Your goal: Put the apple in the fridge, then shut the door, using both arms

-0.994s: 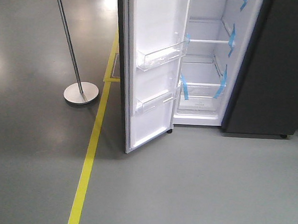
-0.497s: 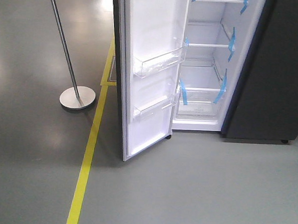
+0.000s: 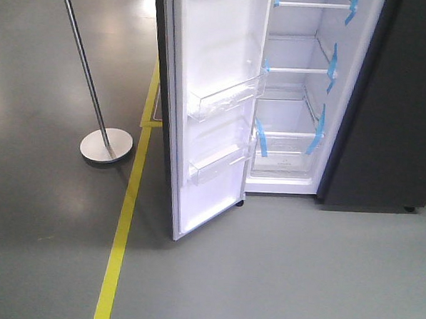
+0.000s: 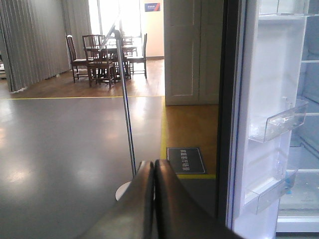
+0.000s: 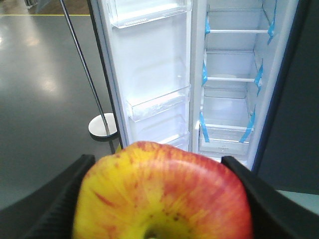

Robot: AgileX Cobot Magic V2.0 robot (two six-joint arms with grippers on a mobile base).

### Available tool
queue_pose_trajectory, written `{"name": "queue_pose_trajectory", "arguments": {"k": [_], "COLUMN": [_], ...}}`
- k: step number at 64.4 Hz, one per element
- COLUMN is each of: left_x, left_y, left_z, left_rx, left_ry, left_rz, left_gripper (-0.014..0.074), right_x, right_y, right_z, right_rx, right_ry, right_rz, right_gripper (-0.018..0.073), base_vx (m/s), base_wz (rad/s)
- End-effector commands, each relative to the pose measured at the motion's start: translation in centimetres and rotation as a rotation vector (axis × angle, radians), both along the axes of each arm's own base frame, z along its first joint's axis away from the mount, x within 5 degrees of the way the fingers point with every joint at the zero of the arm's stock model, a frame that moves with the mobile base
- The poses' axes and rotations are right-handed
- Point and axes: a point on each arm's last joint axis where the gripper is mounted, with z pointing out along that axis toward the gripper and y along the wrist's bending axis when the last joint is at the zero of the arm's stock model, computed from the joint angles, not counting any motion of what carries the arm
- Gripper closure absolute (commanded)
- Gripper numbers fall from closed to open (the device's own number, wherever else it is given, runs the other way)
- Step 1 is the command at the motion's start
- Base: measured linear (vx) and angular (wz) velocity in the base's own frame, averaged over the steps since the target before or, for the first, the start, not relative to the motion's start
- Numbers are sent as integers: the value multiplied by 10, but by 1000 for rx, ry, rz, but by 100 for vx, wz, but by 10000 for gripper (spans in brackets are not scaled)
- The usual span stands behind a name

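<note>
- Close before the right wrist camera, the apple [image 5: 162, 194] sits between the right jaws, red streaked over yellow. A dark finger [image 5: 55, 199] presses against each of its sides, so these jaws are clenched on the fruit.
- Beyond the apple and well apart from it stands the fridge [image 3: 302, 85], white inside, with clear shelves and drawers marked by blue tape strips [image 3: 260, 137].
- The door [image 3: 218, 52] is swung wide open at the left of the cabinet, its white lining facing out and two clear bins [image 3: 227, 99] fixed to it.
- The left jaws are clenched, their two dark fingers [image 4: 142, 199] lying flat against each other and pointing past the door's dark edge.
- A slim metal pole [image 3: 82, 60] on a round base [image 3: 106, 145] stands on the grey floor [image 3: 278, 277], left of a yellow line [image 3: 120, 233].
</note>
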Motion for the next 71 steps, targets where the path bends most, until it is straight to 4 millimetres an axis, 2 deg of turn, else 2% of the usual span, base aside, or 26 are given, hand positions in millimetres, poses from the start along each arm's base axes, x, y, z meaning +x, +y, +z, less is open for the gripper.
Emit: {"name": "queue_pose_trajectory", "arguments": {"k": [1,71], "left_x": [-2,-2], "left_y": [0,0], "left_z": [13,13], "left_rx": [6,6], "left_ry": [-104,-104], "left_rz": [-5,-5], "left_gripper": [603,603], "right_x": [-2,-2], "right_y": [0,0], "right_z": [14,14], "right_rx": [11,11], "right_ry": [-105,-105], "right_rz": [-5,-5], "right_gripper": [566,566], "base_vx": [10,10], "base_wz": [0,1]}}
